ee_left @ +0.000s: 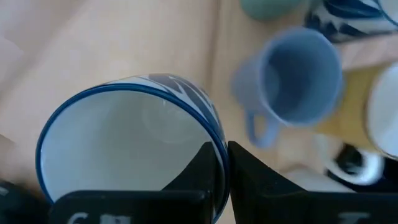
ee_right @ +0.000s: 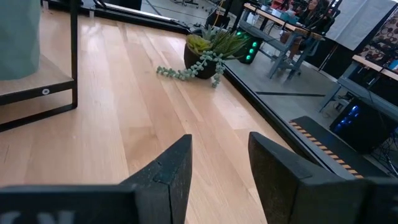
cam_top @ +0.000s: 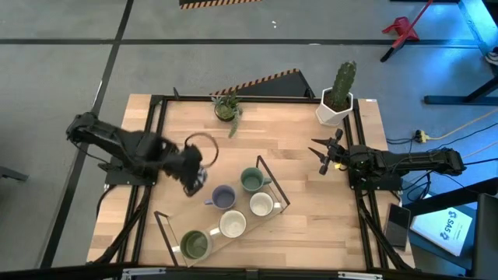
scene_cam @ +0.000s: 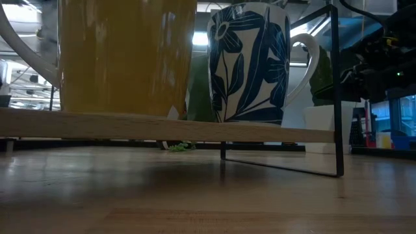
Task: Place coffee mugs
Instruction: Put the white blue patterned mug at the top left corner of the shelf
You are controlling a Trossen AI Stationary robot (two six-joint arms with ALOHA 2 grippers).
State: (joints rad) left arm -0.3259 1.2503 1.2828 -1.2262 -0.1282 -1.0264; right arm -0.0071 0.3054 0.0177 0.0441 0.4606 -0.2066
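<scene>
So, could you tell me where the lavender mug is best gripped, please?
Probably by its rim, from above: the lavender mug stands upright with its mouth open, as the blue-rimmed mug is held in the left claw. Take the rim next to the handle, which points away from the other mugs.

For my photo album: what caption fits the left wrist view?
Left pincer grips a blue-rimmed white mug's rim beside a lavender mug.

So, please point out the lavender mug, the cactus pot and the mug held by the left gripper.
lavender mug (cam_top: 223, 197): high view, on its open inside.
cactus pot (cam_top: 333, 110): high view, on its white wall.
mug held by the left gripper (ee_left: 127, 146): left wrist view, on its white inside bottom.
</scene>
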